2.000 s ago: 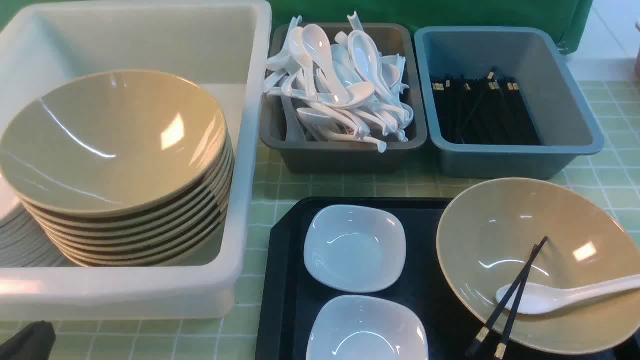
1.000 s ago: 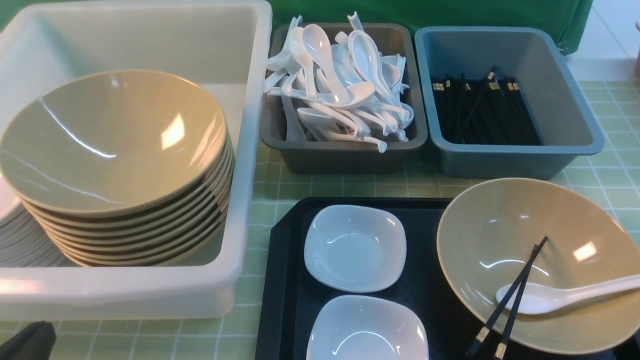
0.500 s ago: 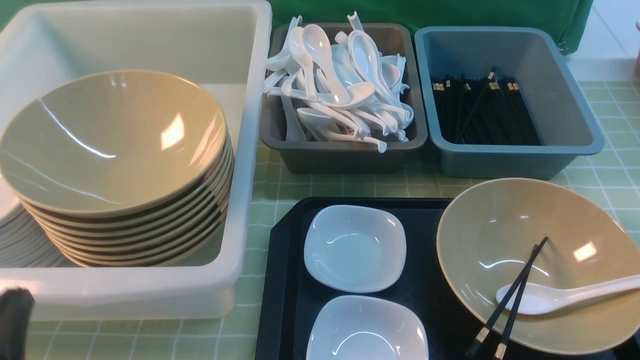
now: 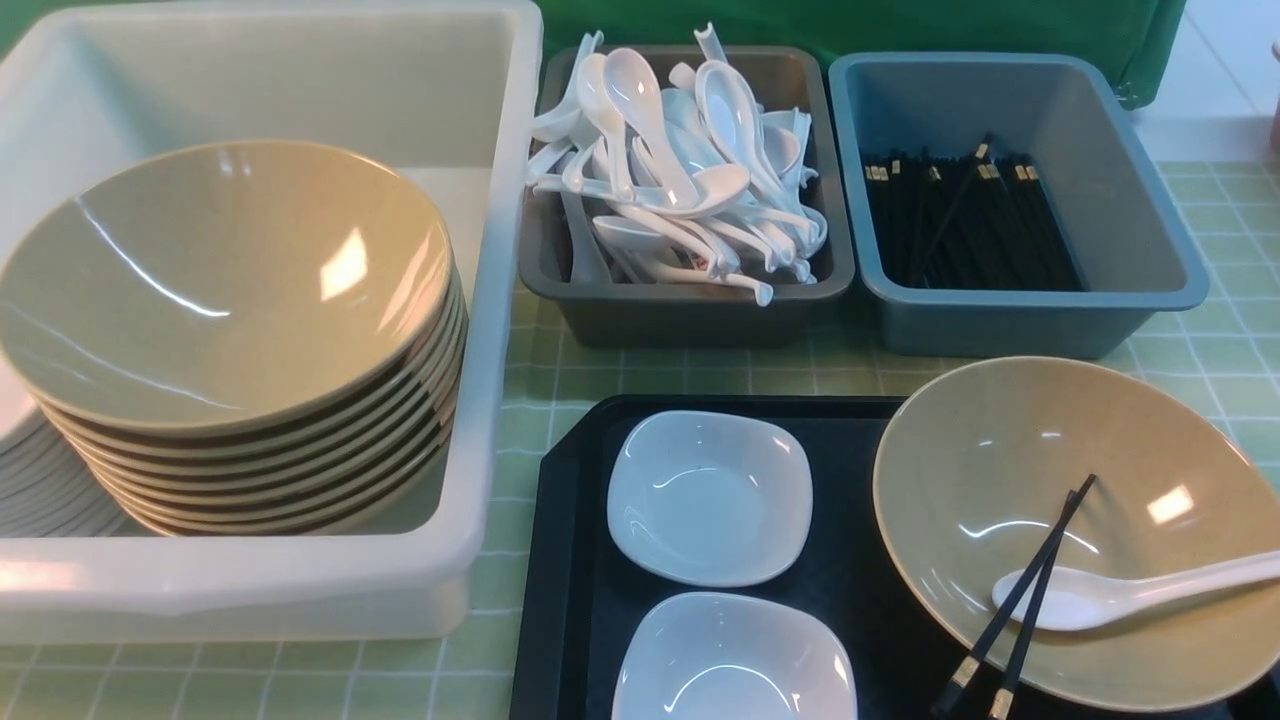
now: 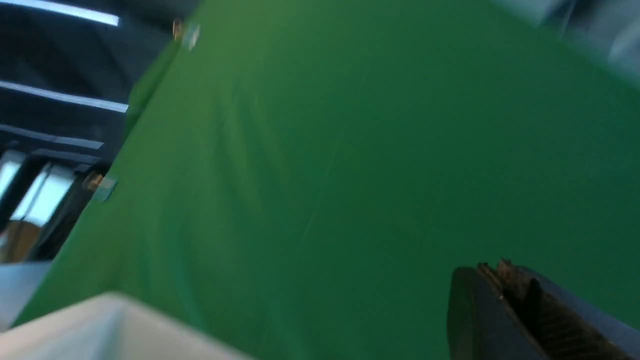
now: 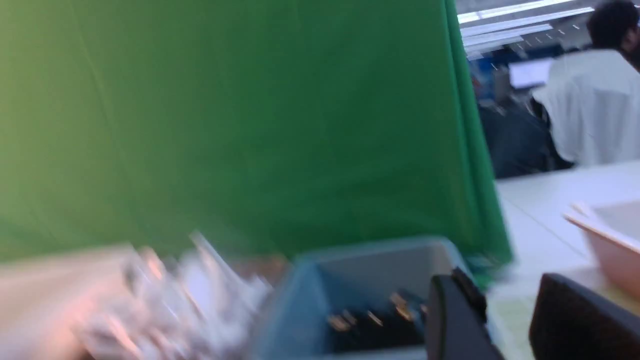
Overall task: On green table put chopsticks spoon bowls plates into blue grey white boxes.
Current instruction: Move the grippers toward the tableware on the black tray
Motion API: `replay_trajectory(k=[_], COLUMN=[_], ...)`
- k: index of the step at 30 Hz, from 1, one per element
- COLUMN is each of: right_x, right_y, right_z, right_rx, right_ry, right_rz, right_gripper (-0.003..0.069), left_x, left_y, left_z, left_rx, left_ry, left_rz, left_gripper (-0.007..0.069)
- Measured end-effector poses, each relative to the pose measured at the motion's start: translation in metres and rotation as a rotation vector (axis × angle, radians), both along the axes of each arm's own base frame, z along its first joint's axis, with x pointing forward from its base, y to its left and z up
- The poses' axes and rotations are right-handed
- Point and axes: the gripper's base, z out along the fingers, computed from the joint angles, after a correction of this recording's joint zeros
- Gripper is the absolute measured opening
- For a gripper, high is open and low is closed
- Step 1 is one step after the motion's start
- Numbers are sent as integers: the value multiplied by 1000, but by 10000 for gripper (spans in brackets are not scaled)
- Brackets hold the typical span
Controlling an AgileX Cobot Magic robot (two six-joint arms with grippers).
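1. On the black tray [image 4: 570, 560], at the near right of the green surface [image 4: 520, 400], the unsorted things are found. Two white square plates [image 4: 710, 497] lie one behind the other. Beside them is a tan bowl [image 4: 1000, 450] holding a pair of black chopsticks [image 4: 1040, 560] and a white spoon [image 4: 1100, 592], with the chopsticks crossing the spoon's scoop.
2. Three boxes are set out beyond the tray:
   - The white box [image 4: 500, 300] holds stacked bowls [image 4: 220, 280].
   - The grey box [image 4: 690, 315] holds a heap of spoons [image 4: 680, 180].
   - The blue box [image 4: 1000, 325] holds a bundle of chopsticks [image 4: 960, 230].
3. Neither arm is seen in the front view. The left fingers [image 5: 480, 310] are seen pressed together on nothing. The right fingers [image 6: 452, 320] are held apart with nothing between them, and the blue box is blurred beyond them.
4. The step in hand is judged to be a first reach, best made with the right arm, since the bowl is on that side.
5. The chopsticks are best taken first, because the spoon is crossed by them.
6. The fingers should be set across the pair where the two sticks run closest, so that both are caught. A slide down the bowl's slope is to be expected if only one stick is pinched.
7. The pair should be carried level and laid in line with the bundle.
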Motion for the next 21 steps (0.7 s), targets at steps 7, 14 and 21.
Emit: replay_trajectory(k=[7,14,21], right_x=[-11,21,78], right_y=[-1,-7,-12], right_z=[78,156,135], right_rx=[132,-9,-300], right_ry=[-82,187,659], right_rz=[30,-72,-103], right_gripper=[236,236,236], left_x=[-10,20,74], left_y=[-4,-9,-6], left_z=[74,155,143], left_rx=[-52,131,246], left_ry=[5,398,760], left_rz=[-88,-51,-18], left_gripper=[-1,-1,-1])
